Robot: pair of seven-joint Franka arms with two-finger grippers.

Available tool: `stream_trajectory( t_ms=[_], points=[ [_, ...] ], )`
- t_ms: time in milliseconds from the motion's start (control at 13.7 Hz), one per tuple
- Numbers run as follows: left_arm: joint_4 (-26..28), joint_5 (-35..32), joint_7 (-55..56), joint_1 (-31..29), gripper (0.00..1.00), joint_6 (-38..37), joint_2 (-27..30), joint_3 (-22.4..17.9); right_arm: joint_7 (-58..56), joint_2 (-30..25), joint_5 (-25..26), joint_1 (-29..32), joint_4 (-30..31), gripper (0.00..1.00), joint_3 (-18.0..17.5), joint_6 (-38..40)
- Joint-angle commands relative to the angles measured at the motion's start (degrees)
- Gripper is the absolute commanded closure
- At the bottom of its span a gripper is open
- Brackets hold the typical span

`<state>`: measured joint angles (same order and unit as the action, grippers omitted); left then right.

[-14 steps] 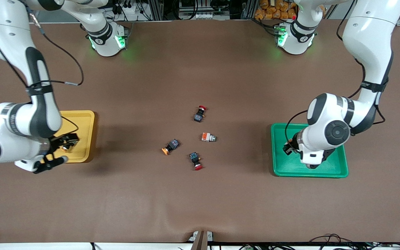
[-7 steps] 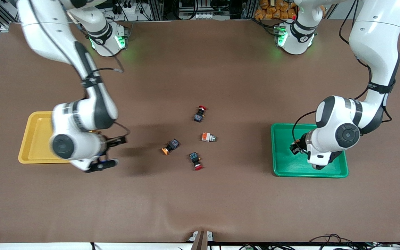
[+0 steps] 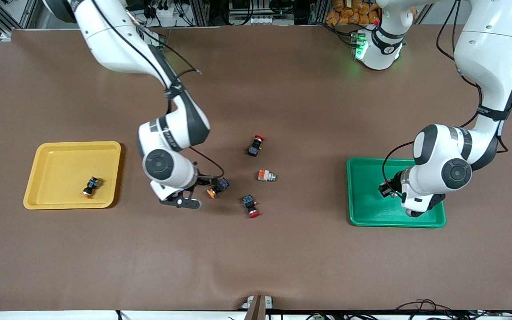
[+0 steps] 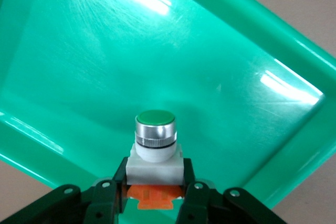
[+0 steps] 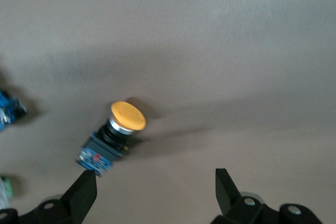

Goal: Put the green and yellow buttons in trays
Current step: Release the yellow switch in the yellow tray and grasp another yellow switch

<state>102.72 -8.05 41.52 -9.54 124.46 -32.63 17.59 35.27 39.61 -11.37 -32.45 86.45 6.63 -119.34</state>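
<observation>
While the yellow tray [image 3: 51, 153] holds one yellow-capped button [image 3: 90, 186] near its corner, the left gripper [image 4: 152, 205] hangs over the green tray [image 3: 365, 209], clenched on a green-capped button [image 4: 155, 142]; the right gripper [image 3: 199, 192], jaws spread, hovers by another yellow-capped button [image 5: 114, 135] mid-table.

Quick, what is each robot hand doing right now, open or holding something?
Left tool: shut on a green button, over the green tray.
Right tool: open, empty, over a yellow button on the table.

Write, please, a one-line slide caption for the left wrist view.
The left gripper, shut on a green-capped button, holds it over the green tray.
</observation>
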Motion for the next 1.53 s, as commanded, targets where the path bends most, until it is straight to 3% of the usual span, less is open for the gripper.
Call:
stream_trajectory(
  t_ms=[0,73,146,219,292,584,657,803,1095,1460],
  points=[
    [1.2,-1.6,-2.7,-2.1,0.97,1.0,0.5,0.6,11.8,3.6,-1.4,-1.3,-1.4,0.0,0.6,-4.7],
    [1.3,-1.6,-3.7,-2.5,0.81,1.1,0.5,0.6,15.3,4.6,-1.2,-2.9,-1.5,0.0,0.6,-5.3],
    [1.4,-1.6,-4.3,-2.5,0.57,1.1,0.5,0.6,17.8,5.4,-1.2,-3.7,-1.5,0.0,0.6,-6.5],
    [1.4,-1.5,-4.3,-2.6,0.22,1.0,0.5,0.6,18.9,5.9,-1.4,-3.8,-1.5,0.0,0.6,-8.3],
    [1.5,-1.5,-4.3,-2.6,0.0,1.0,0.5,0.6,19.7,6.8,-1.3,-4.4,-1.5,0.0,0.6,-9.7],
    [1.5,-1.4,-3.1,-2.1,0.0,0.6,1.1,0.8,19.7,8.5,-1.2,-5.3,-1.5,0.0,0.6,-12.1],
    [1.5,-0.9,-2.7,-1.9,0.0,0.4,1.4,1.0,18.9,8.6,-1.1,-5.2,-1.5,0.26,0.6,-12.3],
    [1.4,-0.8,1.3,-1.8,0.0,0.1,1.6,3.3,16.6,8.6,-1.2,-4.5,-1.5,1.0,0.6,-12.2],
    [1.2,-0.8,8.7,-1.4,0.0,0.1,1.6,6.8,11.5,6.7,-1.0,-3.8,-1.4,1.0,0.8,-9.5],
    [0.5,-0.9,17.0,1.6,0.0,0.2,1.3,9.6,-8.8,-0.8,-0.6,3.4,-0.8,1.0,2.0,7.5]
  ],
)
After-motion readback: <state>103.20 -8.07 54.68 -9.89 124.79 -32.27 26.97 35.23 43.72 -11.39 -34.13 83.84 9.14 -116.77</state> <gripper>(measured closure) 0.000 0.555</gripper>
